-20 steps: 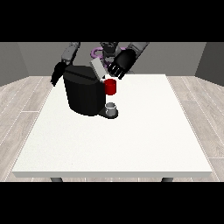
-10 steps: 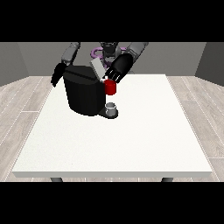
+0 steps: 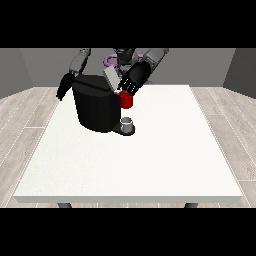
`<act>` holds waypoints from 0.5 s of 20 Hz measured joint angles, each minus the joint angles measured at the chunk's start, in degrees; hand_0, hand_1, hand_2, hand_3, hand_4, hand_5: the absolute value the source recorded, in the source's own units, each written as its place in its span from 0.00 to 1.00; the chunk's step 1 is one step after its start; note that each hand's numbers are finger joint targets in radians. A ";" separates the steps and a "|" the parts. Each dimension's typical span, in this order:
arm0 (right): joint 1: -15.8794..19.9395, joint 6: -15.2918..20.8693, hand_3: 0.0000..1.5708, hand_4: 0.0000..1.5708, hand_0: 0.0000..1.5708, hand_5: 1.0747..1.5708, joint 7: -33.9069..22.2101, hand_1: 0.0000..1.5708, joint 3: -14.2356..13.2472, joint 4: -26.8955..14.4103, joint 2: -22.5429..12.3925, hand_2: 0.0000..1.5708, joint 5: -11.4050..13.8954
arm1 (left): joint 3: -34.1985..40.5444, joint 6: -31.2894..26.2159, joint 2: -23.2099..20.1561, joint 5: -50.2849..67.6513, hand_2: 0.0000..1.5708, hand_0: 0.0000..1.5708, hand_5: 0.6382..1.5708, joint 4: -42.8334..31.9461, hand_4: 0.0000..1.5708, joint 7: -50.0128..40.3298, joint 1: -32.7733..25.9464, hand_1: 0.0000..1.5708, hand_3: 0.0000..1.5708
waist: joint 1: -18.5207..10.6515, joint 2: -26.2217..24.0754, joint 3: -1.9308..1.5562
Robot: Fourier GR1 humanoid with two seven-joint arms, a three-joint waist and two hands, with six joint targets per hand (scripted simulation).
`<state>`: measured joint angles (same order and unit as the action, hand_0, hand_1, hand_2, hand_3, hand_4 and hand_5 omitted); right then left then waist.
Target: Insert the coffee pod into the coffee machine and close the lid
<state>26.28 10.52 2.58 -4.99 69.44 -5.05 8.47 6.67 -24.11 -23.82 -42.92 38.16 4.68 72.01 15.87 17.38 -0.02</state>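
Note:
The black coffee machine (image 3: pixel 96 107) stands on the white table (image 3: pixel 150 160) at the back left. Its grey lid (image 3: pixel 110 79) is tilted up at the top. The hand at the view's right (image 3: pixel 134 79) is against the lid's right side, just above a red thing at the machine (image 3: pixel 126 100). The hand at the view's left (image 3: pixel 65 86) hangs beside the machine's left edge, its fingers straight and pointing down, holding nothing. A small grey thing (image 3: pixel 128 124) sits on the machine's base at the front; I cannot tell it for the pod.
A purple thing (image 3: pixel 111 60) shows behind the machine near the robot's body. The table's near edge (image 3: pixel 130 199) runs across the bottom, with wooden floor on both sides.
The hand at the view's right has come down and leftward onto the lid, which is still tilted up. The other hand has moved slightly left and down.

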 measured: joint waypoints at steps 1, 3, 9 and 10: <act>0.52 0.11 0.00 0.00 0.00 1.00 -0.46 0.00 0.35 0.45 0.06 0.00 0.29 | 0.19 0.71 -0.21 -0.17 0.79 0.77 1.00 -0.26 0.23 0.09 0.21 0.77 0.76 | 0.39 0.42 -0.01; 1.04 -0.08 0.00 0.00 0.00 1.00 -1.33 0.00 0.57 0.69 -0.10 0.00 0.42 | 0.78 0.42 -0.84 0.01 0.79 0.77 1.00 -0.89 0.22 -0.21 1.14 0.77 0.76 | 0.82 0.34 0.01; 1.59 -0.33 0.00 0.00 0.00 1.00 -2.23 0.00 0.57 1.30 -0.39 0.00 0.29 | 0.84 2.26 -1.00 -0.63 0.80 0.79 1.00 -1.34 0.18 0.83 1.02 0.79 0.76 | 1.35 0.40 0.02; 2.22 -0.35 0.00 0.00 0.00 1.00 -2.20 0.00 0.42 0.96 -0.61 0.00 0.31 | 0.64 2.44 -0.94 -0.97 0.81 0.81 1.00 -1.26 0.11 0.43 1.61 0.81 0.75 | 1.28 0.68 0.04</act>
<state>28.50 10.16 0.38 -4.57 70.40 -5.65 8.78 7.31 -21.68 -24.76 -43.89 36.90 5.11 73.62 17.15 18.05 0.02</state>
